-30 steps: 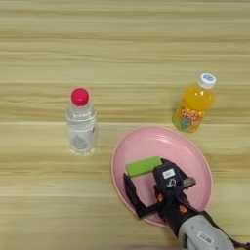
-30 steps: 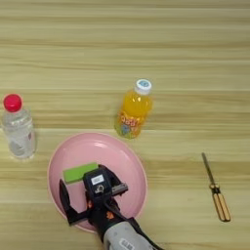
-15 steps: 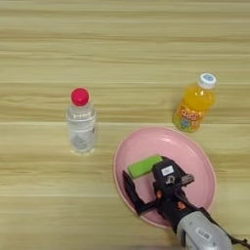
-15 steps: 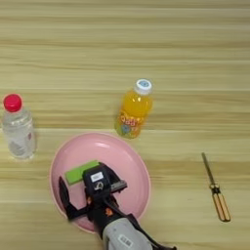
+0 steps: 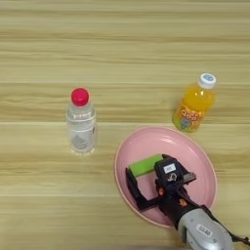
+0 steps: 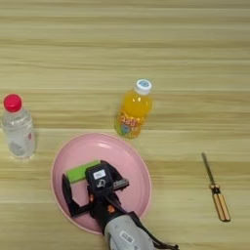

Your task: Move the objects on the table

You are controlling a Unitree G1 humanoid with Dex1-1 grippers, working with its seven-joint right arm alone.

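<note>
A large round pink plate (image 5: 200, 166) lies on the tan wooden table (image 5: 122, 49) at the near right. On its left half rests a small flat green block (image 5: 146, 165). My right gripper (image 5: 145, 170) hovers over the plate, coming in from the bottom edge on a silver forearm. It is open. One black finger (image 5: 133, 188) stands by the block's left end, and the gripper's body covers the block's right end. In the right eye view the same block (image 6: 82, 171) shows on the plate (image 6: 127, 166), just ahead of the gripper (image 6: 80, 176).
A clear water bottle with a red cap (image 5: 81, 122) stands left of the plate. An orange juice bottle with a white cap (image 5: 193, 105) stands just behind the plate's far right rim. A screwdriver with an orange handle (image 6: 216, 193) lies to the right.
Hardly anything differs: the gripper has stayed over the plate's left half with only a slight shift. Block and plate have shifted slightly to the right; the bottles rest where they were.
</note>
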